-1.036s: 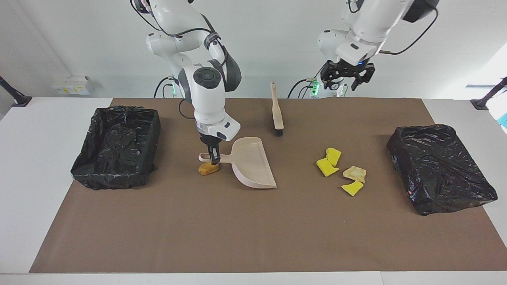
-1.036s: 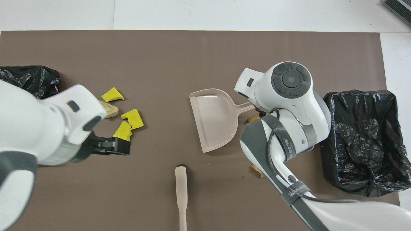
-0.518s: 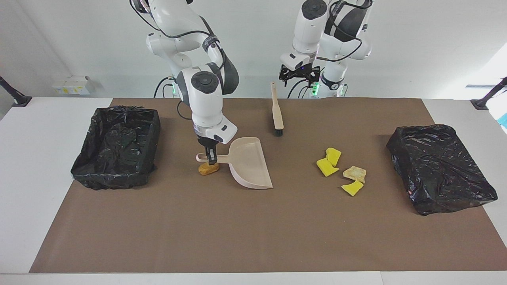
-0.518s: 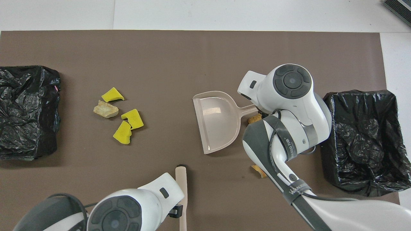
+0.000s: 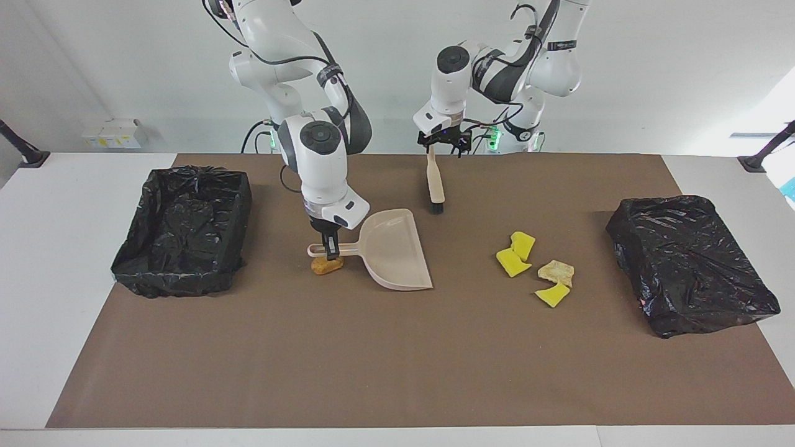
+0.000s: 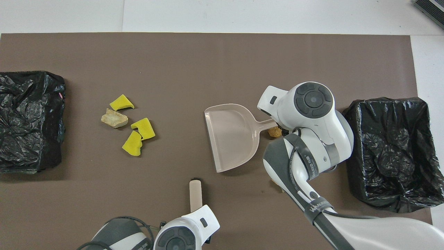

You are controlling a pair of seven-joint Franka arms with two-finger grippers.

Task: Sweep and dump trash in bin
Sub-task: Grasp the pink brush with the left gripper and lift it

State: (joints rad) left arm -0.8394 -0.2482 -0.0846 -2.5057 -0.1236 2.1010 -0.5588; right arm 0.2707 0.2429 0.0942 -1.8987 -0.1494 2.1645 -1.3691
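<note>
Three yellow wedges (image 5: 514, 263), two tan lumps (image 5: 556, 272), one dustpan (image 5: 391, 249) gripped by the right gripper (image 5: 332, 251); left gripper (image 5: 442, 144) open over one brush (image 5: 434, 181).

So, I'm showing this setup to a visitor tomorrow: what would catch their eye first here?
Probably the bright yellow trash pieces clustered on the brown mat toward the left arm's end, near a covered black bin. Next, the right hand gripping the beige dustpan by its handle mid-table, an orange-brown lump beside it. The left hand, open, is over the brush handle.
</note>
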